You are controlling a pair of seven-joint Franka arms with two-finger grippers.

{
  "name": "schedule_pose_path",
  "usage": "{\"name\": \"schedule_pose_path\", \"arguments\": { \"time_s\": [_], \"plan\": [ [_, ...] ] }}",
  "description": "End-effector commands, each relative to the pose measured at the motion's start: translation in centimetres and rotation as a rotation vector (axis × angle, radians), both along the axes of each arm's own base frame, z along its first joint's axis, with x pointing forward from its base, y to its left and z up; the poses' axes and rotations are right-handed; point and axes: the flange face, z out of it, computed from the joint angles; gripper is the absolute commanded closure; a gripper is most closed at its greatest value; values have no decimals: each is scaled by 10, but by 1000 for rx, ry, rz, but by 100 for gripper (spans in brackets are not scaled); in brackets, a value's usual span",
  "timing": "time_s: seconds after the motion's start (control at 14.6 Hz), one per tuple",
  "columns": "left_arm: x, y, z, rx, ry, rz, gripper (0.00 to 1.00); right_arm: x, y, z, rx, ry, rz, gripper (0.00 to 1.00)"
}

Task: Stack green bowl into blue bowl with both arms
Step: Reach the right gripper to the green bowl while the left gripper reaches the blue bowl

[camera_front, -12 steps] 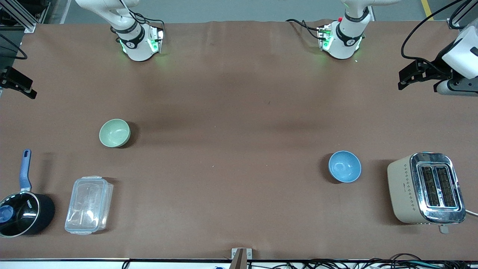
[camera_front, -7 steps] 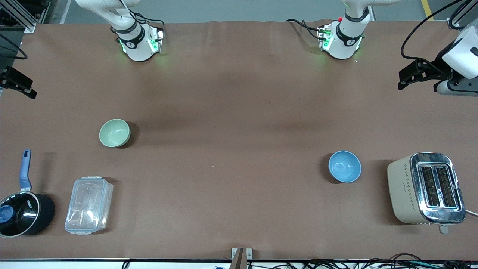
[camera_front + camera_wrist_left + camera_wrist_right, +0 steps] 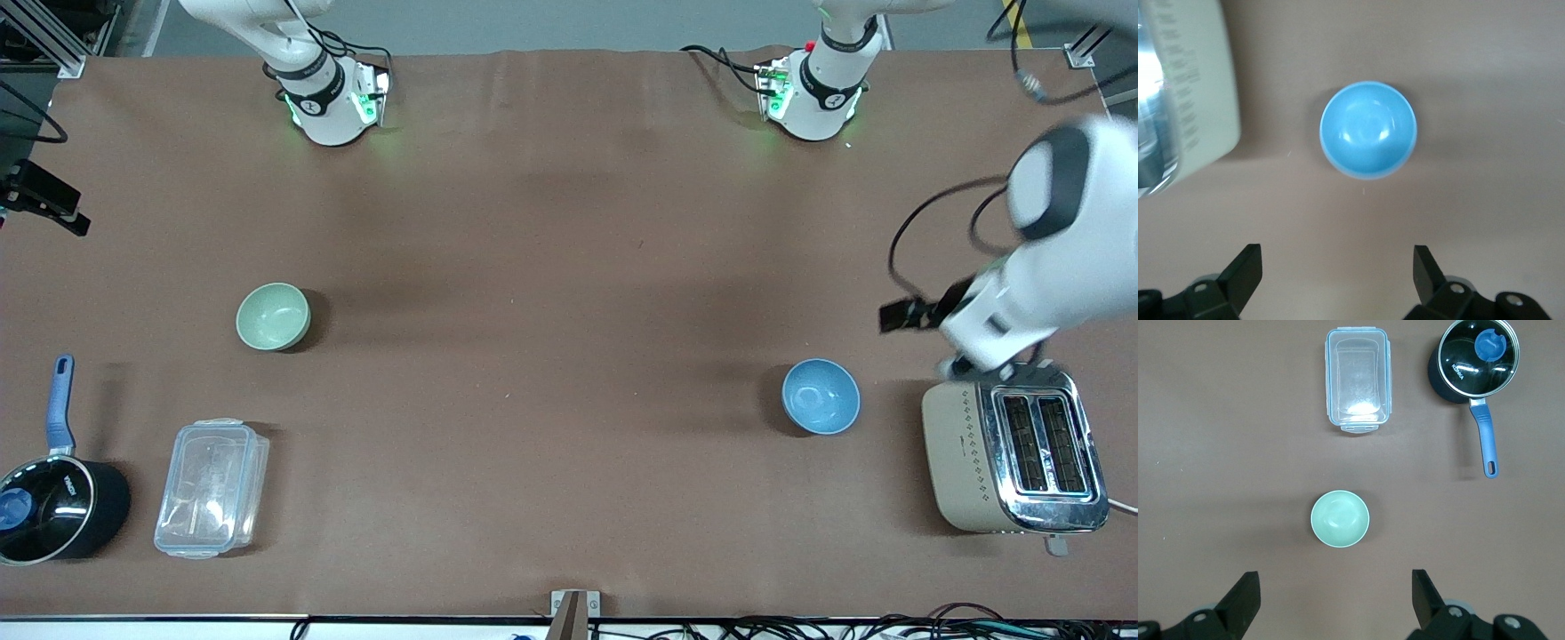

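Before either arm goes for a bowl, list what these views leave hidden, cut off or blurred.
- Right gripper: partly cut off by the front view's left edge; its wrist view shows only the open fingers.
- Left gripper: in the front view it is blurred by the arm's motion; the fingers show open in its wrist view.
- Toaster: blurred and cut off by the left wrist view's edge.
- Pot: cut off by the front view's edge.

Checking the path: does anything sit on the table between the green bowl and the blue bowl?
Nothing visible does. The table between the green bowl and the blue bowl is bare; the toaster, clear container and saucepan sit off that line.
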Motion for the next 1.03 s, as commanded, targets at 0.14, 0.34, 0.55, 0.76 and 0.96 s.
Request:
{"name": "schedule_pose_path", "arguments": {
  "time_s": [0.14,0.34,0.55,0.76,0.96],
  "plan": [
    [41,11,-120,12,-41,8,0,0,-20,-87,-7,86,-15,0],
    [43,23,-166,56,-22,-17,1,-4,-25,-167,-23,111,-11,0],
    [38,21,-183,53,7,-16,16,-17,-33,-246,-23,58,-19,0],
    [33,19,-198,50,32,-30,34,-30,-49,-316,-33,-20,-12,0],
    [32,17,-206,50,42,-33,68,-33,-54,-367,-34,32,-21,0]
  ]
}}
